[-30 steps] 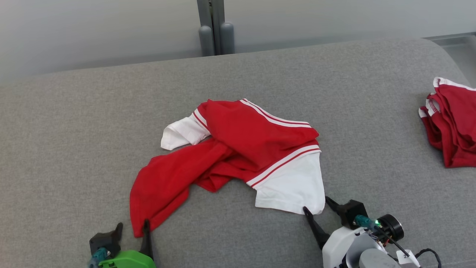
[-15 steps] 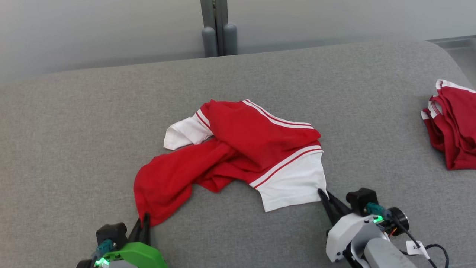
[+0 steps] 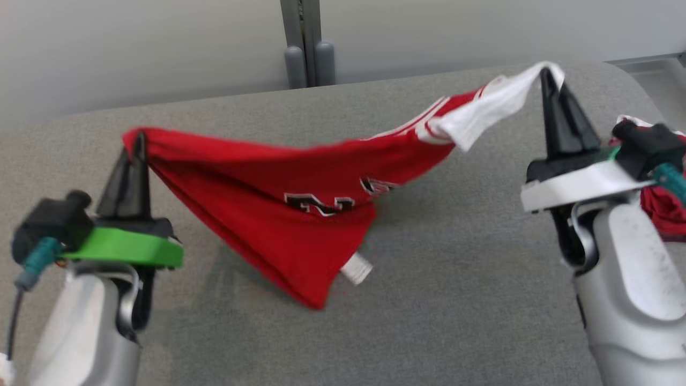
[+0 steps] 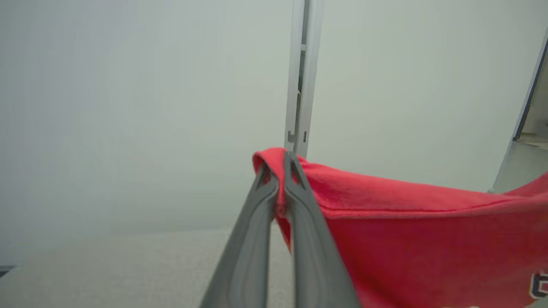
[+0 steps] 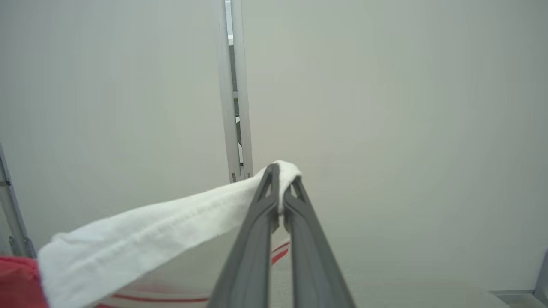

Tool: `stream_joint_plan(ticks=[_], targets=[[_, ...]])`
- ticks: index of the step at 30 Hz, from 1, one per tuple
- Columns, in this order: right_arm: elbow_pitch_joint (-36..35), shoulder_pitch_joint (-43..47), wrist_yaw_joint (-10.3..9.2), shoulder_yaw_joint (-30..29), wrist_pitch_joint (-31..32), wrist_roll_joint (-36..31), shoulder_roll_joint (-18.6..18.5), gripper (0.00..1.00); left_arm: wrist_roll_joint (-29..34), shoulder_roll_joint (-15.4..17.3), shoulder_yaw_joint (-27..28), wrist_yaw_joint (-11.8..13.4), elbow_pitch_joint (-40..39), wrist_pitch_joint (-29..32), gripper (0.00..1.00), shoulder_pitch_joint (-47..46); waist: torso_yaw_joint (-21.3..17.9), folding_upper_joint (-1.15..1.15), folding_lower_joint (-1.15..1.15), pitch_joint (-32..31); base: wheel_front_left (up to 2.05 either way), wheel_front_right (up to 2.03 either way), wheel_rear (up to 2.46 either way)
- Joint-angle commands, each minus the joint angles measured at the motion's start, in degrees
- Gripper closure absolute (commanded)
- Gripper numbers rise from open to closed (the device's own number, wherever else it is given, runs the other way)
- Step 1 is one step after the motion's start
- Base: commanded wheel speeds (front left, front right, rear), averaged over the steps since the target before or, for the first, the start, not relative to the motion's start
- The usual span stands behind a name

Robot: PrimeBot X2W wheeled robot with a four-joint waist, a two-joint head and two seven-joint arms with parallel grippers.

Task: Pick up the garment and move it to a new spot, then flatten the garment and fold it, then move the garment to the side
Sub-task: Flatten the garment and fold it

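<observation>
The garment (image 3: 278,193) is a red jersey with white trim and dark lettering, hanging stretched in the air above the grey table (image 3: 439,300). My left gripper (image 3: 138,140) is shut on its red corner at the left; the left wrist view shows the red cloth (image 4: 385,222) pinched between that gripper's (image 4: 286,159) fingers. My right gripper (image 3: 546,75) is shut on the white end at the upper right, and in the right wrist view the white cloth (image 5: 171,222) trails left from that gripper's (image 5: 280,171) tips. The middle of the garment sags low.
A second pile of red and white clothing (image 3: 659,209) lies at the table's right edge, partly behind my right arm. A grey post (image 3: 303,48) stands behind the table against a pale wall.
Both grippers have risen with the garment and spread apart, lifting it off the table and stretching it between them. A second ago both were open at its edges.
</observation>
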Motion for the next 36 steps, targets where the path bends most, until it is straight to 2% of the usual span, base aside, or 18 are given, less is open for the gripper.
stream_joint_plan(ticks=[1,6,11,16,24,31,36], targets=[[-1.7,-2.0,-0.09,-0.3,0.0,0.2,-1.0,1.00,-0.8,1.7,-0.1,-0.1,-1.6,0.0,1.00,-2.6,-0.4,0.00,0.00,0.0,0.00,0.00,0.00],[-6.9,-10.1,-0.09,1.0,0.0,1.2,-5.3,1.00,-2.3,7.8,-1.5,-0.1,-6.6,0.4,1.00,-10.5,-1.2,0.00,0.00,0.0,0.00,0.00,0.00],[-8.2,-18.5,-0.09,2.8,1.7,1.3,-9.3,1.00,-3.5,10.9,-1.2,-0.1,-9.0,4.3,1.00,-17.3,-1.9,0.00,0.00,1.5,0.00,0.00,0.00],[-5.1,-26.5,-0.09,4.8,3.9,-0.2,-11.9,1.00,-4.6,12.3,-1.2,-0.1,-8.6,8.6,1.00,-23.6,-2.7,0.00,0.00,5.0,0.00,0.00,0.00],[5.3,-39.7,-0.09,6.1,3.6,-5.6,-11.7,1.00,-4.4,12.9,-0.3,0.6,-1.7,10.1,1.00,-34.0,-4.0,0.00,0.00,14.0,0.00,0.00,0.00],[15.0,-53.3,-0.10,1.6,0.9,-13.8,-8.7,1.00,-1.0,14.4,-1.9,0.5,9.4,6.4,1.00,-47.4,-5.6,0.00,0.00,21.9,0.00,0.00,0.00],[17.4,-59.0,-0.11,-3.2,0.1,-18.5,-6.9,1.00,-0.4,14.2,-1.5,0.5,15.5,2.8,1.00,-55.3,-6.2,0.00,0.00,24.8,0.00,0.00,0.00]])
